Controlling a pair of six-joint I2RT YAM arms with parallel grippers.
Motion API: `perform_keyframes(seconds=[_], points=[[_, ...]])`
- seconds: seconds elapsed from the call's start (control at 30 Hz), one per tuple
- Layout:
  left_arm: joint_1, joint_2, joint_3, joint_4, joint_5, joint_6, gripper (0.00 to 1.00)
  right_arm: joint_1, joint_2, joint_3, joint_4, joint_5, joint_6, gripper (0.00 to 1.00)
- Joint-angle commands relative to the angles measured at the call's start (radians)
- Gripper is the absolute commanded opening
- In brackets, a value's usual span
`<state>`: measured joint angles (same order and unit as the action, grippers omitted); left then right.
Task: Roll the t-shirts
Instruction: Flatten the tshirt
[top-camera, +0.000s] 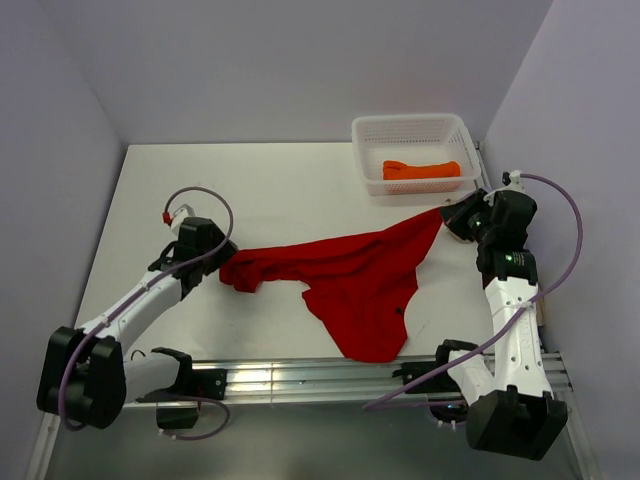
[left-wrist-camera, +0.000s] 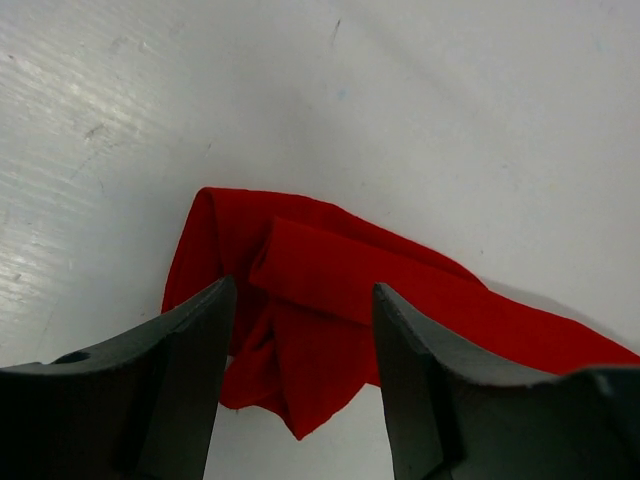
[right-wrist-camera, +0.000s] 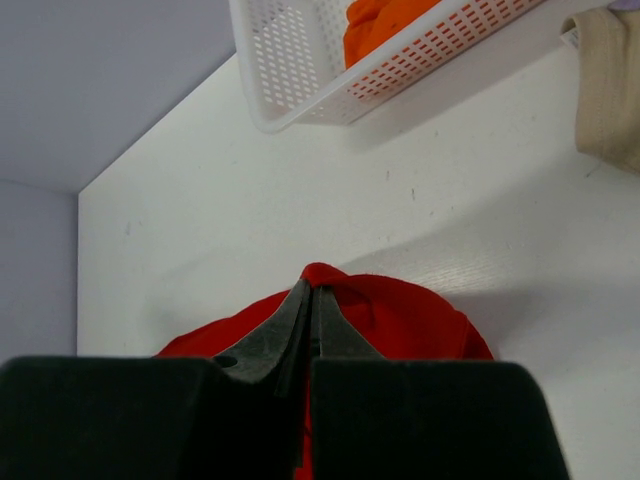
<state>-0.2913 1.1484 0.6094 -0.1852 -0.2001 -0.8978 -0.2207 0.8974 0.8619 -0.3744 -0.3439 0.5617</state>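
The red t-shirt (top-camera: 355, 285) lies strung out and twisted across the bench (top-camera: 250, 190), so the sensible thing is to pull it flat and square before any rolling. The right fingers (right-wrist-camera: 290, 330) are closed tight, pinching its far corner, as best I can see. The left fingers (left-wrist-camera: 190, 370) stand apart, straddling the bunched end without clamping it.

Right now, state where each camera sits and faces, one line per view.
Top external: above and behind the bases, looking down on table, left arm, right arm, red t-shirt, basket.
Left wrist: on the left arm, looking past the open left end effector at the shirt's bunched end.
Right wrist: on the right arm, looking over the right end effector, shut on the shirt, towards the basket.
Shared: all show the red t-shirt; top and right wrist show the basket.
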Motion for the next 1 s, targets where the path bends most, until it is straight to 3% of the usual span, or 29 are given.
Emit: perform_keyframes(seconds=[0.0,0.2,0.4,0.53,0.6,0.7,0.8,0.83,0.87,0.97], points=[[0.014,0.039,0.018,0.078,0.074,0.022,0.62,-0.008,-0.011,-0.001,0.058,-0.024,-0.017,0.0],[0.032,0.114,0.003,0.111,0.11,0.023,0.62,-0.008,-0.003,-0.003,0.066,-0.03,-0.016,0.0],[0.037,0.152,0.001,0.128,0.104,0.025,0.54,-0.006,-0.003,-0.003,0.072,-0.04,-0.014,0.0],[0.038,0.18,0.007,0.13,0.076,0.033,0.34,-0.006,-0.002,-0.004,0.074,-0.049,-0.013,0.0],[0.038,0.191,0.007,0.136,0.082,0.033,0.33,-0.006,-0.002,-0.004,0.075,-0.052,-0.011,0.0],[0.038,0.215,0.007,0.148,0.093,0.033,0.23,-0.006,-0.003,-0.011,0.08,-0.055,-0.008,0.0],[0.038,0.217,0.004,0.144,0.082,0.034,0.3,-0.006,-0.006,-0.008,0.077,-0.055,-0.009,0.0],[0.038,0.211,0.004,0.139,0.077,0.037,0.43,-0.006,-0.006,-0.008,0.077,-0.055,-0.011,0.0],[0.038,0.206,0.004,0.133,0.073,0.039,0.49,-0.006,-0.006,-0.006,0.075,-0.055,-0.013,0.0],[0.038,0.18,-0.002,0.109,0.039,0.049,0.54,-0.006,-0.006,-0.006,0.075,-0.055,-0.011,0.0]])
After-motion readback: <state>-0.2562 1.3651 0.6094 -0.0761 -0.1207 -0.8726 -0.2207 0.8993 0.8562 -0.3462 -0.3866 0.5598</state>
